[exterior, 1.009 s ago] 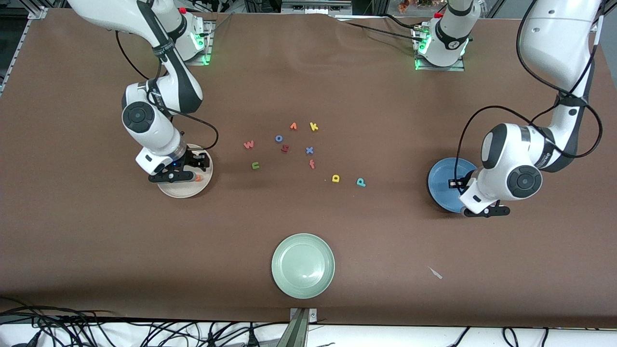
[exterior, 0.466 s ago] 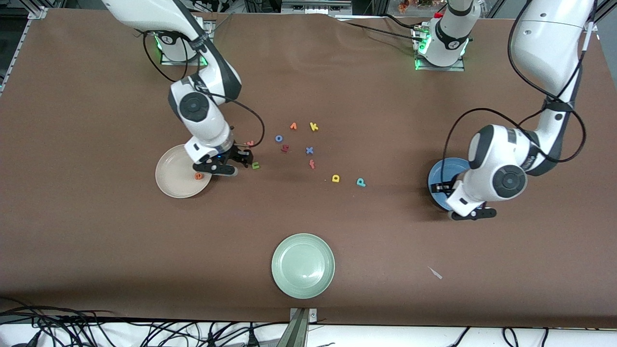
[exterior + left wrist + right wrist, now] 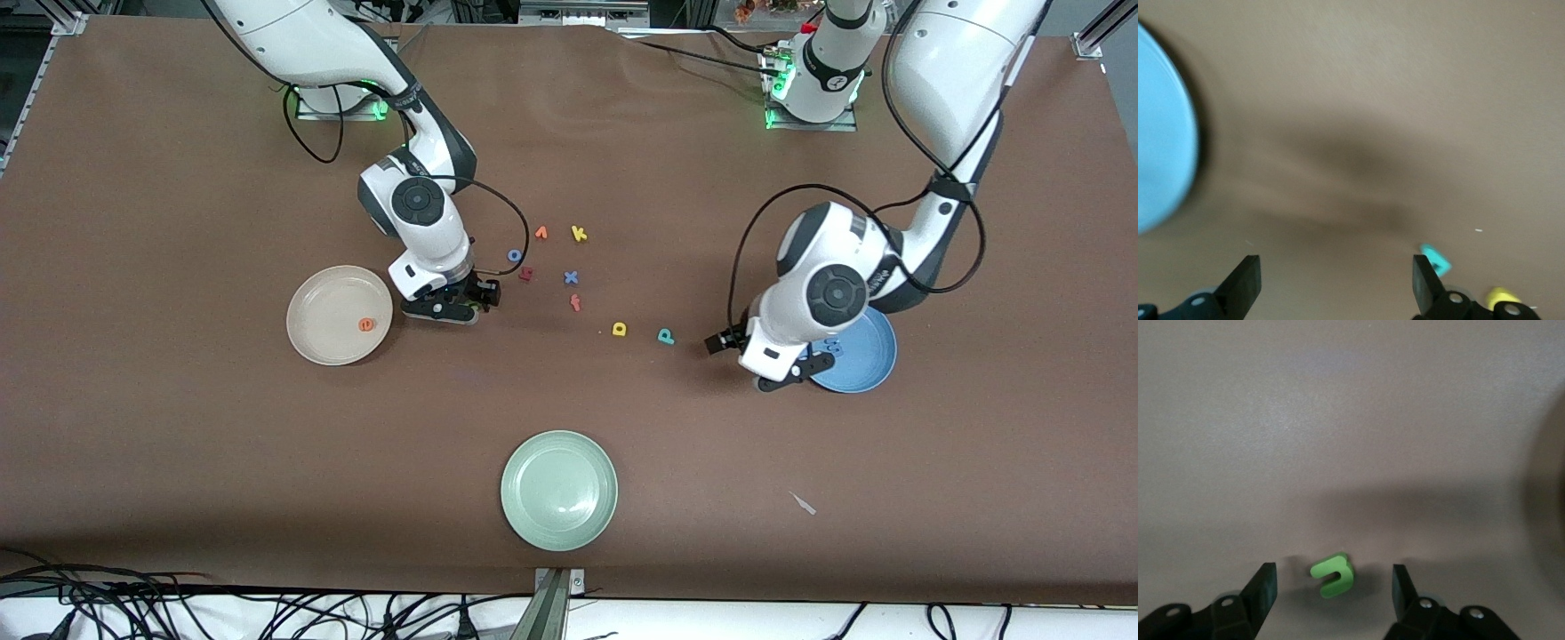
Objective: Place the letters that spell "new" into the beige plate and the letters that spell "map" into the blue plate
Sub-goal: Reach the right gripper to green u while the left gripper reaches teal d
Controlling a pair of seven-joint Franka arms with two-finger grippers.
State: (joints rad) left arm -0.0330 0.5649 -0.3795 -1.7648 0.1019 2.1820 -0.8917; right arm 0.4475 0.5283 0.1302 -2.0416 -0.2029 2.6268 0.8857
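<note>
R gripper (image 3: 462, 307): fingers spread, empty, low over green n (image 3: 1333, 575) (n hidden under wrist in front view, lies between the fingers).
L gripper (image 3: 763, 356): fingers wide apart, empty, over bare cloth beside blue plate (image 3: 867, 356).
Blue m: in blue plate, mostly in view beside L gripper.
Orange e (image 3: 365, 324): in beige plate (image 3: 311, 307).
W: not visible.
Teal p (image 3: 665, 336), yellow a (image 3: 620, 330): on cloth, open room around both.

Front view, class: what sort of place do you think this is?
Most likely a robotics lab. Two robot arms are bolted at one edge of a brown-covered table, loose cables trail along the edge nearest the camera, and small foam letters lie among three plates, like a sorting exercise.
</note>
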